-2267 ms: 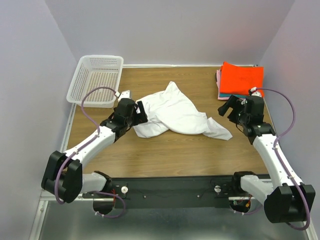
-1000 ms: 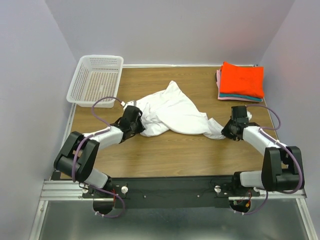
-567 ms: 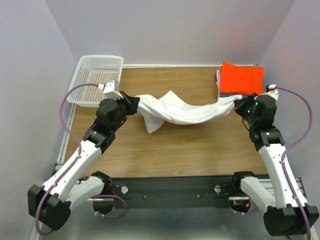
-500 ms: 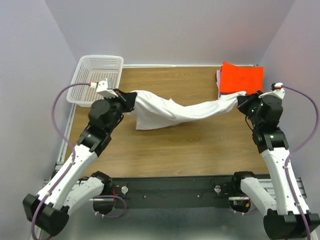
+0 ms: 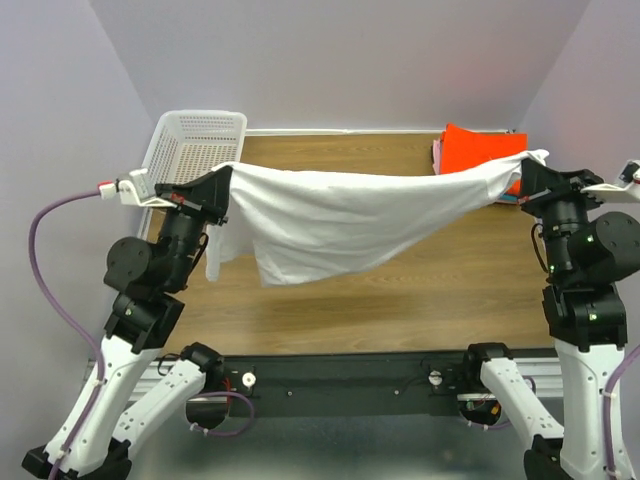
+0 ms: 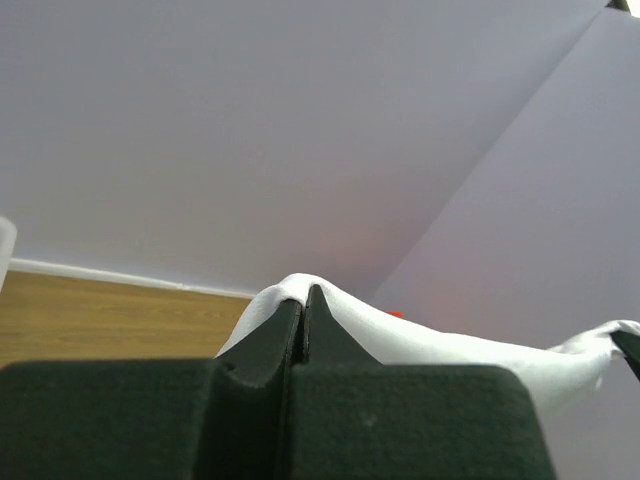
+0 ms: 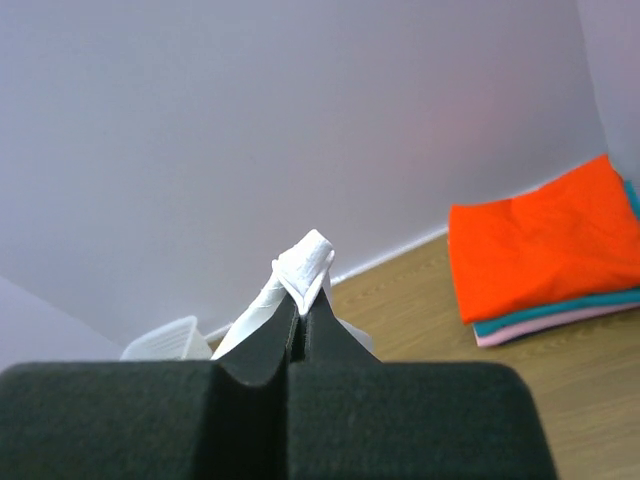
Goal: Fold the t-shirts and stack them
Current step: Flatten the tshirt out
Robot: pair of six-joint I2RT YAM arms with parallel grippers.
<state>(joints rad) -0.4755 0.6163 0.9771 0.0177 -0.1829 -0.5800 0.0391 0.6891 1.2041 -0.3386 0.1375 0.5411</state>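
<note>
"Above the table [image 5: 400, 300], what spans the two arms?" asks the student.

"One white t-shirt [image 5: 340, 215], held in the air between them. It sags at the middle, and a loose flap hangs lower toward the left. The left gripper [image 5: 222, 180] is clenched on one end of the cloth and the right gripper [image 5: 527, 178] on the other, with a bunched tuft showing above its fingertips in the wrist view."

"Which step is this?"

"Judged as spreading: the shirt is held up and pulled wide, not yet laid flat for folding. The next move calls for lowering both ends together and evenly, so the cloth lands smooth on the bare wood."

"What stands around it?"

"A stack of folded shirts [image 5: 480, 150] lies at the far right corner, orange-red on top with teal and pink edges beneath. A white mesh basket [image 5: 195, 145] sits at the far left. In the top view the shirt's right end crosses the stack, so a careless descent could drag over it."
</note>
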